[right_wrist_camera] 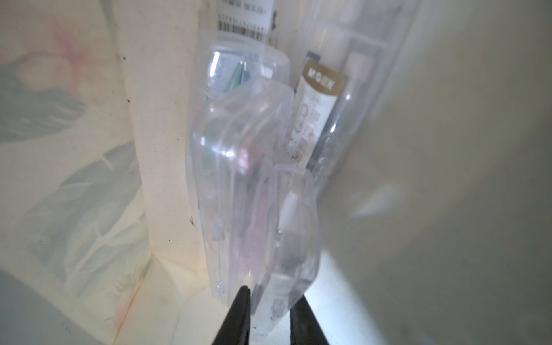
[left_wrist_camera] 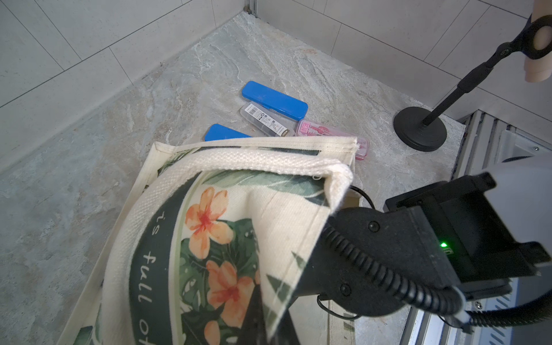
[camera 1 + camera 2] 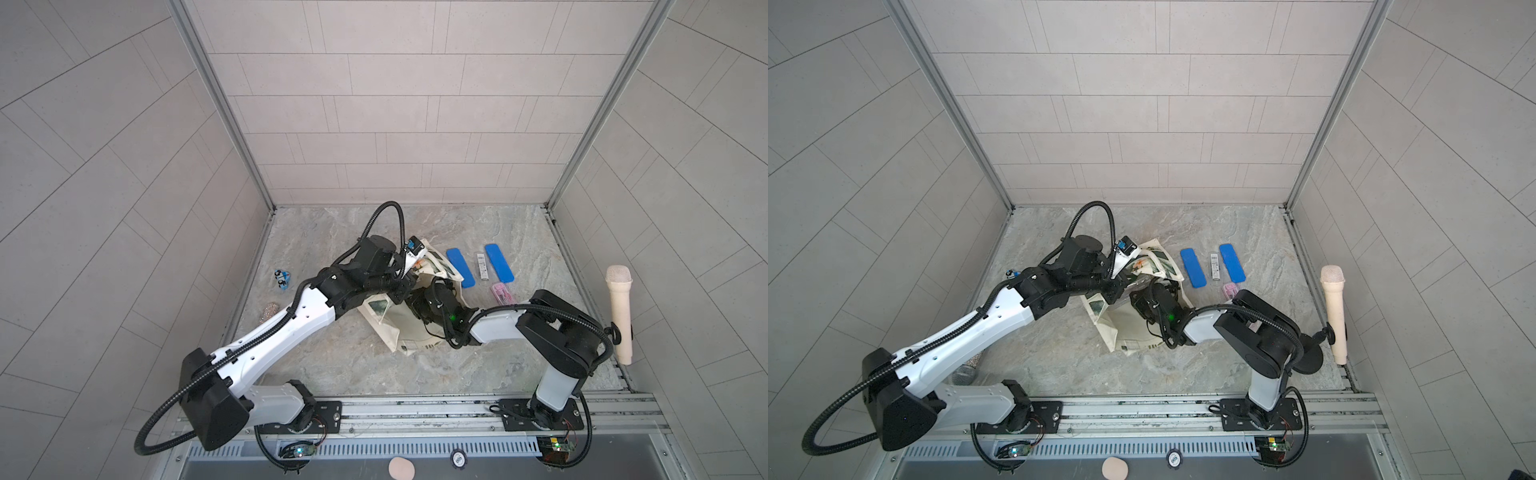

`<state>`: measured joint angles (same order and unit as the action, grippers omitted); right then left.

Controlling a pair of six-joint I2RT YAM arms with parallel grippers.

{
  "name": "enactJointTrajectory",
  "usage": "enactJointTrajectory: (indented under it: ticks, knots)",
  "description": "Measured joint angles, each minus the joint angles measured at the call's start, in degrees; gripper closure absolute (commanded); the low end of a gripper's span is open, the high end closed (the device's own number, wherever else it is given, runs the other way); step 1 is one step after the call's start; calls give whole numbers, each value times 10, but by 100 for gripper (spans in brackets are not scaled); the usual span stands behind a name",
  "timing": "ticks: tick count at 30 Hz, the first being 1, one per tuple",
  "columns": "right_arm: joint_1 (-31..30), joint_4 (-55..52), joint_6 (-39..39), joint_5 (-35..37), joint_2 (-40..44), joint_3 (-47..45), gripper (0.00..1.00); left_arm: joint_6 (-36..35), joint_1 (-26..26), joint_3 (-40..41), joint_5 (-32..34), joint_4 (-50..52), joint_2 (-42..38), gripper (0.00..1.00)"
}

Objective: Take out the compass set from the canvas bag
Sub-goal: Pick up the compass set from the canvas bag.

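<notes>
Now: bag [image 3: 397, 332] lies slumped mid-table [image 3: 353, 365], its mouth turned toward the right arm [image 3: 494, 328], and it shows in both top views. Left claw [image 2: 270, 325] is fully closed, pinching the bag's upper cloth near the rim and holding it lifted so the mouth gapes. In the left wrist view the printed side, green leaves and orange flowers, drapes over the fingers. The right arm's wrist reaches into the mouth, so in the top views the cloth hides the right claw [image 1: 270, 295]. Right wrist view, inside the bag: two black fingers [image 1: 239, 316] stand either side of the near end of the compass set [image 1: 254, 209], a clear plastic case on edge with something reddish inside. Both fingers look to touch its faces and the jaws are narrowed to the case's thickness, so this reads as clamped on the case. Compass set is thus inside the bag, close by a cream cloth wall. A second clear case [image 1: 239, 68] with a barcode sits just behind it, and a third [image 1: 321, 98] holding a gold-labelled tube sits just beside; contact between them is too blurred to confirm. Outside the bag, on the right arm's side of the table: blue case [image 3: 460, 267], barcode case [image 3: 481, 266] and another blue case [image 3: 499, 263] lie side by side, with a pink case [image 3: 503, 294] near them. Mic [image 3: 619, 316] stands on its stand at the table's right edge, and a small blue toy [image 3: 282, 279] sits well apart on the left
</notes>
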<state>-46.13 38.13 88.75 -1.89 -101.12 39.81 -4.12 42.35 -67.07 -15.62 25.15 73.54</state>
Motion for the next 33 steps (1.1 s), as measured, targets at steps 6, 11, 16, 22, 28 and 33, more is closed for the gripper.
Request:
enactJointTrajectory:
  ticks: [6, 11, 16, 22, 28, 33]
  knots:
    - [-3, -15, 2, -7, 43, -28, 76, -4, 2, 0, 5, 0, 0, 100]
    - [-5, -62, -8, -12, 96, -37, 76, -5, 2, -1, 9, 0, 0, 100]
    - [-6, -126, -33, -17, 155, -37, 77, -6, 2, -1, 18, 0, -2, 100]
    - [-15, -235, -88, -19, 260, -41, 77, -7, 2, -1, 20, -1, -15, 100]
    - [-21, -356, -147, -6, 407, -72, 77, -9, 11, -1, 8, -17, -22, 100]
    - [-22, -441, -193, 16, 502, -73, 77, -8, 13, -1, 0, -28, -22, 100]
